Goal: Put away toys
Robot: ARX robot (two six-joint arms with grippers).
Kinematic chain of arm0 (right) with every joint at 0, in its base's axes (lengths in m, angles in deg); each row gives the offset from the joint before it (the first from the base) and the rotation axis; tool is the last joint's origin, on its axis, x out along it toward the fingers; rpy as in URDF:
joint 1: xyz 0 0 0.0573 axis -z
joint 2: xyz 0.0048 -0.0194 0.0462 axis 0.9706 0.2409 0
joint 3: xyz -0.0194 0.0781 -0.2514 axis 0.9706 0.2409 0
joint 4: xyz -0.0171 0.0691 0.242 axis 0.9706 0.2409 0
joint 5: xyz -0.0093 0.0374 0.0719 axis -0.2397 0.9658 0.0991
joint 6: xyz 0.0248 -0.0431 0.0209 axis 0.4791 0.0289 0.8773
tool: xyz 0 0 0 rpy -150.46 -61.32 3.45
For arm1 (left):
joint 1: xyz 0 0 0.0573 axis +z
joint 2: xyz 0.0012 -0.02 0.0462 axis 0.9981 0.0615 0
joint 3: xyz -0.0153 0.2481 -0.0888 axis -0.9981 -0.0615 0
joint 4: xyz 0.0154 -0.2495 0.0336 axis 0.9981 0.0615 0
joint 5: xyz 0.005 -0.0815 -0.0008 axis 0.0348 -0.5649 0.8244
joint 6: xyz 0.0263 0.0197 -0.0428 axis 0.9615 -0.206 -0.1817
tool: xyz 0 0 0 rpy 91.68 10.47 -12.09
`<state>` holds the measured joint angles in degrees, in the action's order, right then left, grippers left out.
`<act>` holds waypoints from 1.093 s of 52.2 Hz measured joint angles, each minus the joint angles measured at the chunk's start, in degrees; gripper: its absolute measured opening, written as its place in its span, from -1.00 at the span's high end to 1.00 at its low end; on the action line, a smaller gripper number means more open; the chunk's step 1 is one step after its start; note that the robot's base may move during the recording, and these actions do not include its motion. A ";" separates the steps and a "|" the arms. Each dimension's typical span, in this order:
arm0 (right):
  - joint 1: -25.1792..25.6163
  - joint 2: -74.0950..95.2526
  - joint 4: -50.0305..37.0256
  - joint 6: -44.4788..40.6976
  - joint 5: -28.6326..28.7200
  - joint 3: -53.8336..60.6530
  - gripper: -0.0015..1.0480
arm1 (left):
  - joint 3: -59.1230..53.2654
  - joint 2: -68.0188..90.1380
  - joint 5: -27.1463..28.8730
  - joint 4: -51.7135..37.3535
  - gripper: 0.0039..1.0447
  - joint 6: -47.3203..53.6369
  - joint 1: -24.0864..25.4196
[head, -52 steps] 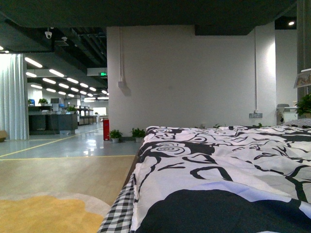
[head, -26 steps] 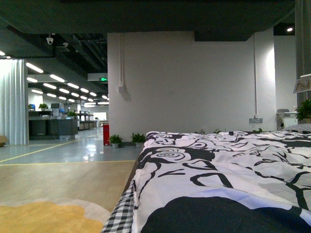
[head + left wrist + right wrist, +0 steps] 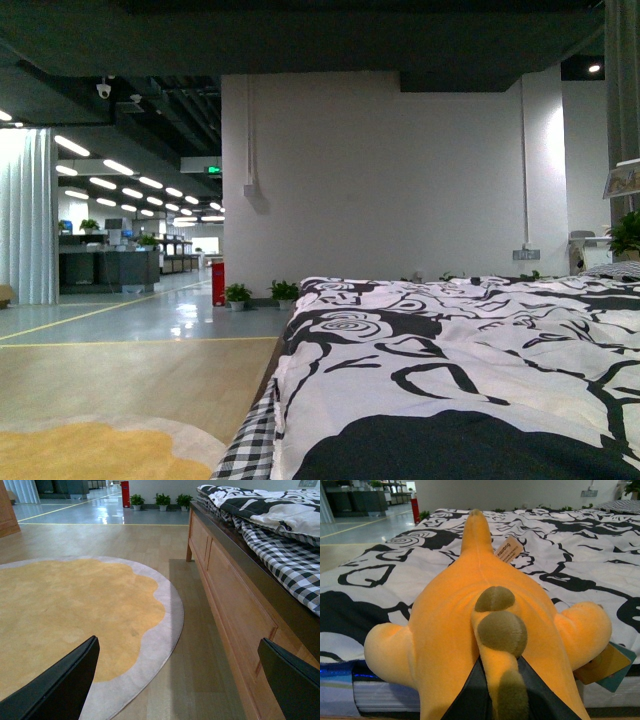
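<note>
Over the bed [image 3: 450, 370] edge, at the robot's 1 o'clock, the right gripper [image 3: 502, 695] is clamped on the orange toy [image 3: 465, 630]. Left gripper [image 3: 177, 645] hangs low, jaws apart and empty, rug [image 3: 90, 455] at 10 o'clock. Judged stage: toy grasped; putting it away is not yet done.

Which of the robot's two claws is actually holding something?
The right gripper: it is shut on the orange plush toy. The left gripper is open, with nothing between its fingers.
</note>
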<state>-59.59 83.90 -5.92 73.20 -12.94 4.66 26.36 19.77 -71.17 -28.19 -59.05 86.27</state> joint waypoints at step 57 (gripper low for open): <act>-16.28 -11.54 -2.80 -0.66 -14.99 14.40 0.88 | 0.00 0.00 -0.02 0.00 -0.88 0.00 0.00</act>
<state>-75.88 72.36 -8.72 72.54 -27.93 19.06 26.36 19.77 -71.19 -28.19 -59.05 86.27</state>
